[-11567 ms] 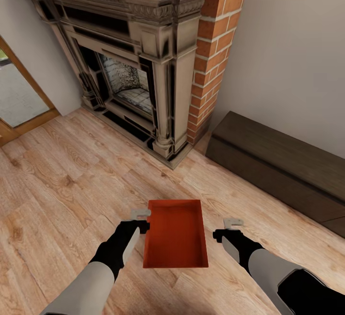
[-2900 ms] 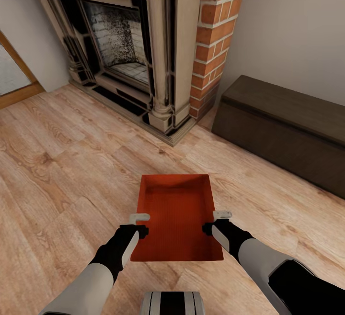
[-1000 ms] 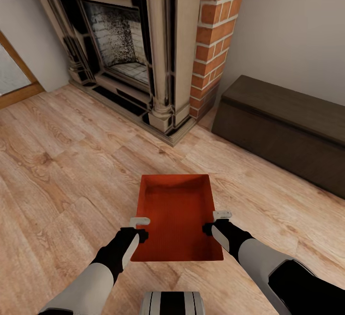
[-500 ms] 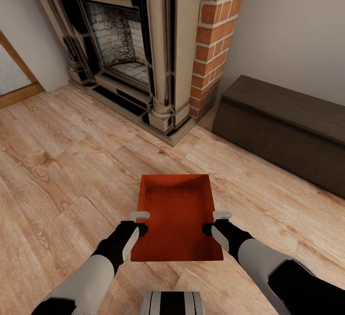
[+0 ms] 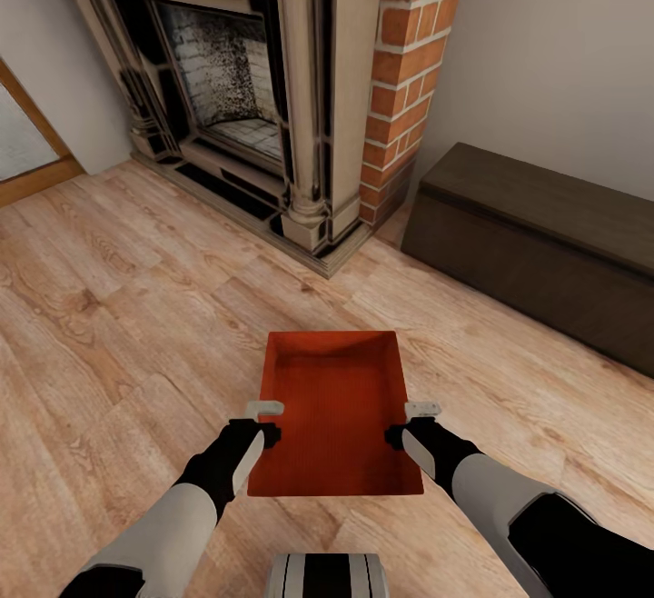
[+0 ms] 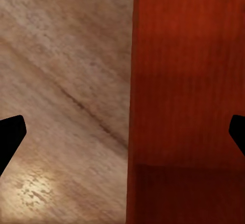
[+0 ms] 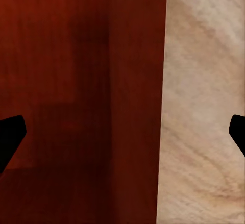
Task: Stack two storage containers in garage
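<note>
The left gripper (image 5: 264, 423) is spread wide, its fingers straddling the left wall of the storage container (image 5: 334, 416), and the right gripper (image 5: 414, 423) is likewise spread wide astride the right wall; nothing is clamped by either. In the left wrist view the wall edge is seen running between the two dark fingertips (image 6: 10, 137), with wood on one side and orange-red on the other; the same is seen in the right wrist view between its fingertips (image 7: 11, 132). The storage container is set on the light wood plank flooring (image 5: 118, 307) of the living room, directly ahead of the robot, and its inside is seen bare. Beyond it a fireplace (image 5: 245, 80) with a brick column (image 5: 404, 71) is found, and a long dark low bench (image 5: 545, 244) is placed against the wall to the right, well apart from the container.
</note>
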You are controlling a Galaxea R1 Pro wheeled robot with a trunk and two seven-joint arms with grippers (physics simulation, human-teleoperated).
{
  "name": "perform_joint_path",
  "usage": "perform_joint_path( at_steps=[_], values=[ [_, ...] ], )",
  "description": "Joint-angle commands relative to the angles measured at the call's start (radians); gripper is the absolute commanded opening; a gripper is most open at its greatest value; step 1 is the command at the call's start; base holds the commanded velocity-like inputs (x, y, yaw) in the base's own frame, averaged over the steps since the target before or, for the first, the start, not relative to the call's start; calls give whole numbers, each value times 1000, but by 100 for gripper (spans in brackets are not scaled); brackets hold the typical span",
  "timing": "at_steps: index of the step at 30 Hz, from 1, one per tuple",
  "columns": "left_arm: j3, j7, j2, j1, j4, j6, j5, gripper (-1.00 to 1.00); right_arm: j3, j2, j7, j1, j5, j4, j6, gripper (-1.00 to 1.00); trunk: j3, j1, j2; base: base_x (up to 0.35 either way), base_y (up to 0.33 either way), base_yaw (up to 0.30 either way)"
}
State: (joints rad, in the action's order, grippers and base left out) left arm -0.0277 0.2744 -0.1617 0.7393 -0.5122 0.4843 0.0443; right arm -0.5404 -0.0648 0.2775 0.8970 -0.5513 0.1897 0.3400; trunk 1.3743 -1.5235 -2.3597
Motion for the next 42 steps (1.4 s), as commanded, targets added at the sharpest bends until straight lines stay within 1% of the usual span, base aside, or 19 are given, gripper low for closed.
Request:
perform_joint_path(
  at_steps=[1, 4, 7, 10, 25, 37, 42],
  values=[
    [-3, 6, 0, 0, -1, 5, 5, -100, -9, 0, 7, 0, -9, 2, 5, -100, 1, 0, 0, 0, 0, 0],
    [-3, 7, 0, 3, 6, 6, 8, -100, -9, -3, 6, 0, -8, 2, 5, -100, 1, 0, 0, 0, 0, 0],
    [-3, 7, 1, 11, 10, 5, 34, -100, -9, -3, 6, 0, -8, 2, 5, -100, 1, 0, 0, 0, 0, 0],
    [-3, 8, -1, 13, 9, 5, 47, -100, -9, -2, 6, 0, -7, 2, 5, -100, 1, 0, 0, 0, 0, 0],
    [-5, 6, 0, 14, -1, 4, 47, -100, -9, 2, 6, 0, -7, 2, -3, -100, 1, 0, 0, 0, 0, 0],
    [-6, 6, -1, 14, 1, 5, 49, -100, -9, 3, 6, 0, -6, 3, -5, -100, -37, 46, 84, 0, 0, 0],
    [-6, 6, -1, 14, 1, 5, 49, -100, -9, 3, 6, 0, -6, 8, -18, -100, -53, 65, 119, 0, 0, 0]
  ],
)
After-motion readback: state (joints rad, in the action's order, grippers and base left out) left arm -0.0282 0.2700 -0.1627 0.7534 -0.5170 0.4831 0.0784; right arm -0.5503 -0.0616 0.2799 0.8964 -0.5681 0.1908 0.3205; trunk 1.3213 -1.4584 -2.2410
